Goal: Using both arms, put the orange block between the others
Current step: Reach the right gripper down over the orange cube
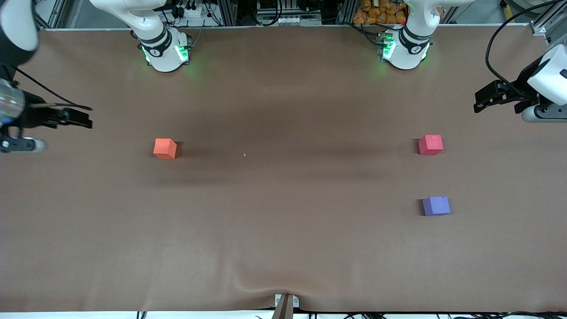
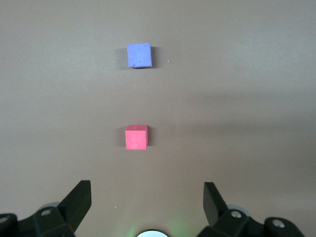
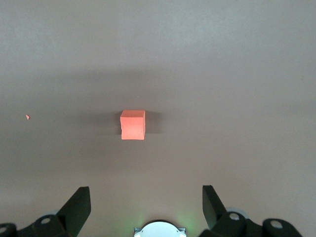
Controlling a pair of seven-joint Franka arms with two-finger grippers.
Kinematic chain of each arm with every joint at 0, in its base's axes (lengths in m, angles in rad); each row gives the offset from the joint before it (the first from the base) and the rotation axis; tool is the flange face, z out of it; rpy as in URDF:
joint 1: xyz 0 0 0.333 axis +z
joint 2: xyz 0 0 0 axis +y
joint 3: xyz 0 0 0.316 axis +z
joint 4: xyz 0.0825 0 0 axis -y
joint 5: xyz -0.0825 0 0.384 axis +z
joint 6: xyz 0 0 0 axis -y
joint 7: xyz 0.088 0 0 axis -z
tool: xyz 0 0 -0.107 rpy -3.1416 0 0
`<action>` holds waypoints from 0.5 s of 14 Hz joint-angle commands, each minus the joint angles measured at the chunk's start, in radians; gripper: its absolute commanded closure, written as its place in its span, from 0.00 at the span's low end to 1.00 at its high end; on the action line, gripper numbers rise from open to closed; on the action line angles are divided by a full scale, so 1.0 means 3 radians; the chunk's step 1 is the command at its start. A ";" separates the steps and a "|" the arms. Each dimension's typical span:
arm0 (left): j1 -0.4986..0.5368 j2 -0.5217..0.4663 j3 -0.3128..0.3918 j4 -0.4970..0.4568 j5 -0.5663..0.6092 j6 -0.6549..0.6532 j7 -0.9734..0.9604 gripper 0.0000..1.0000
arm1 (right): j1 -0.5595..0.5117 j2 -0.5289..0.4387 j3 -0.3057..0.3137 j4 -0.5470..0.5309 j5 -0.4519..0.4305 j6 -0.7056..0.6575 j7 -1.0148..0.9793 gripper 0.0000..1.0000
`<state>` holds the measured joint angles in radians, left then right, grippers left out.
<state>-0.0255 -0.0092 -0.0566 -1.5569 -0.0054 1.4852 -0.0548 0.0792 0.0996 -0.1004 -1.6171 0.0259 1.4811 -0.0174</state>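
The orange block (image 1: 165, 148) (image 3: 133, 124) sits alone on the brown table cover toward the right arm's end. Toward the left arm's end stand the others: the pinkish-red cube (image 1: 430, 145) (image 2: 136, 137) and the purple cube (image 1: 436, 206) (image 2: 138, 55), which is nearer to the front camera, with a bare gap between them. My right gripper (image 1: 85, 118) (image 3: 146, 197) hangs open and empty over the table's edge at its own end, well apart from the orange block. My left gripper (image 1: 479, 101) (image 2: 147, 197) hangs open and empty over the table's edge at its end, apart from both cubes.
A tiny orange crumb (image 1: 244, 154) (image 3: 27, 117) lies mid-table. The brown cover (image 1: 283, 248) wrinkles around a clamp (image 1: 285, 304) at the edge nearest the front camera. Both green-lit arm bases (image 1: 166, 51) (image 1: 405, 48) stand along the edge farthest from that camera.
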 commanded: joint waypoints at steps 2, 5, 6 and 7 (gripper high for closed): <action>0.0019 -0.0036 -0.0016 -0.0026 0.0018 -0.0042 0.0060 0.00 | 0.0170 -0.0046 -0.0008 -0.0581 0.0097 0.0451 0.0033 0.00; 0.0019 -0.0010 -0.0016 -0.0026 0.0018 -0.0021 0.0060 0.00 | 0.0278 0.0021 -0.0008 -0.0995 0.0098 0.0855 0.0033 0.00; 0.0019 -0.0010 -0.0016 -0.0026 0.0018 -0.0016 0.0060 0.00 | 0.0288 0.0031 -0.0008 -0.1158 0.0098 0.1029 0.0033 0.00; 0.0019 -0.0010 -0.0016 -0.0026 0.0018 -0.0016 0.0060 0.00 | 0.0344 0.0066 -0.0008 -0.1286 0.0098 0.1187 0.0033 0.00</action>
<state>-0.0256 -0.0085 -0.0568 -1.5628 -0.0054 1.4844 -0.0548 0.1596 0.1298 -0.0978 -1.9123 0.0433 1.7587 -0.0164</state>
